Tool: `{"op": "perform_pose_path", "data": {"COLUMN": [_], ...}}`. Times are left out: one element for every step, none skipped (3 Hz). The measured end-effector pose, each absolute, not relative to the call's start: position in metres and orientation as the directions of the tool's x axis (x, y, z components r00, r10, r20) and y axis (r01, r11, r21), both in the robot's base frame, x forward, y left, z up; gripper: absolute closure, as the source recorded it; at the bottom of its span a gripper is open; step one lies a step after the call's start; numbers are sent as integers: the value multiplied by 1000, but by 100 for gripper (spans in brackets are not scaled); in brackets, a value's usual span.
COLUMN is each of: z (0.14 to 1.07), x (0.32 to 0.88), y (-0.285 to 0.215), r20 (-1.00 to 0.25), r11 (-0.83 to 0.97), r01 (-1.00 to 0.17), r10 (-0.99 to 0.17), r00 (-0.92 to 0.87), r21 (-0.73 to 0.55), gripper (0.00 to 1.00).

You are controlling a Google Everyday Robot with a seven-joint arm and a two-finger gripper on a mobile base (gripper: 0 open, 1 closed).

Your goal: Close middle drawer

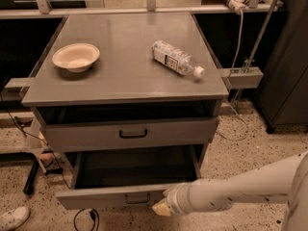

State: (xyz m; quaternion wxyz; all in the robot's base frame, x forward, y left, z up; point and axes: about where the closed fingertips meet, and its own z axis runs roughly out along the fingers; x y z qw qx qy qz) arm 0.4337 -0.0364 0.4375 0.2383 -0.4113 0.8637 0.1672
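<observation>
The middle drawer (pixel 103 197) is a grey metal drawer with a low wide front panel and a small black loop handle (pixel 137 199). It is pulled far out of the grey cabinet, and its shallow tray (pixel 134 170) looks dark and empty. My gripper (pixel 161 207) is at the end of the white arm (pixel 240 189), which comes in from the lower right. It is up against the right part of the drawer's front panel, just right of the handle.
Above it, a grey drawer (pixel 86 136) with a taller front and a wider black handle stands slightly out. On the cabinet top (pixel 125 76) lie a cream bowl (pixel 76 57) and a plastic bottle (pixel 176 58). A white shoe (pixel 14 217) and cables are on the floor at the left.
</observation>
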Motion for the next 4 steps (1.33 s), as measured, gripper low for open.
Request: {"op": "perform_pose_path", "data": {"z": [438, 437, 437, 437], "x": [434, 434, 434, 434], "y": [-36, -36, -36, -36], "r20": [-549, -549, -549, -549], "r11": [606, 606, 606, 606], "r01": [-790, -790, -790, -790], "r10": [-631, -631, -631, -631], "r00": [-548, -548, -548, -548], "r21": [93, 93, 93, 93], "gripper": [0, 0, 19, 43]}}
